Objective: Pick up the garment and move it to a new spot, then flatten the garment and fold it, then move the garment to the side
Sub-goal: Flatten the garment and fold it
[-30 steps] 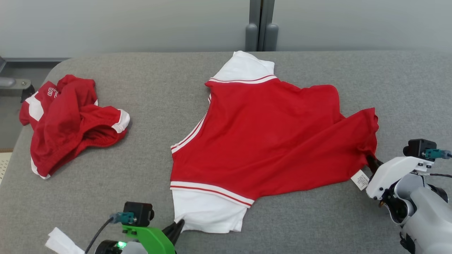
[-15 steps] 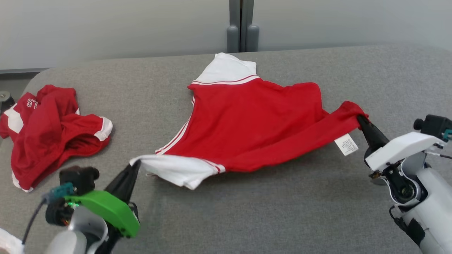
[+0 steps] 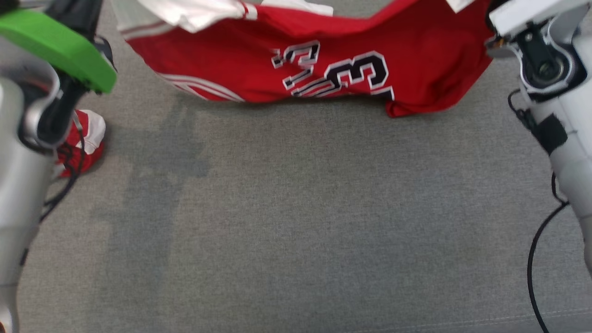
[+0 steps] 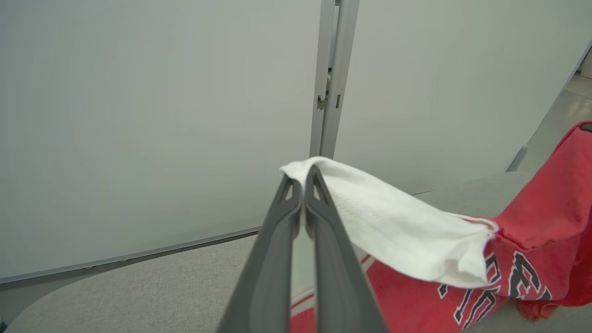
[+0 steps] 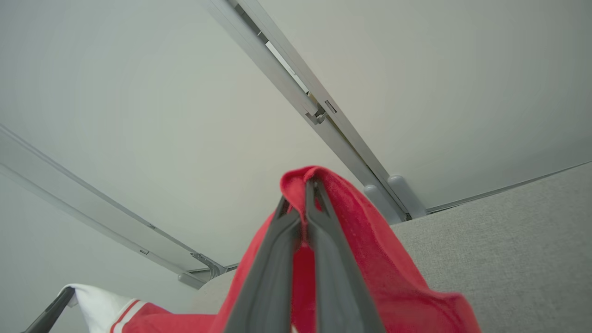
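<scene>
Spotter: Shirt (image 3: pixel 323 60) is up since half a second back. Then it sagged onto the table (image 3: pixel 296 222) between the two arms; now both ends are raised and the lettered side faces the head camera. That camera has tipped down too, so the table's shift is the camera's, not the table's.

Logger: Noted. Start at the left.

Spotter: Far left, a second shirt (image 3: pixel 85 138), red and white, bunched on the table, partly behind the left arm. Left gripper (image 4: pixel 303 173): fingers pressed together, pinching the edge of the white sleeve (image 4: pixel 393 222), held above the table with the pale wall (image 4: pixel 138 115) behind.

Logger: Middle?

Spotter: Red cloth hangs as a sagging band between the arms, black-and-white lettering across it. Lower edge is close to the table; touching or not, cannot tell.

Logger: Right end?

Spotter: Right gripper (image 5: pixel 307 185): fingers clamped on a red corner of the shirt, cloth draped down both sides of them. White label (image 3: pixel 458 3) sits just beside that end. Black cable (image 3: pixel 536 259) loops by the right arm.
</scene>
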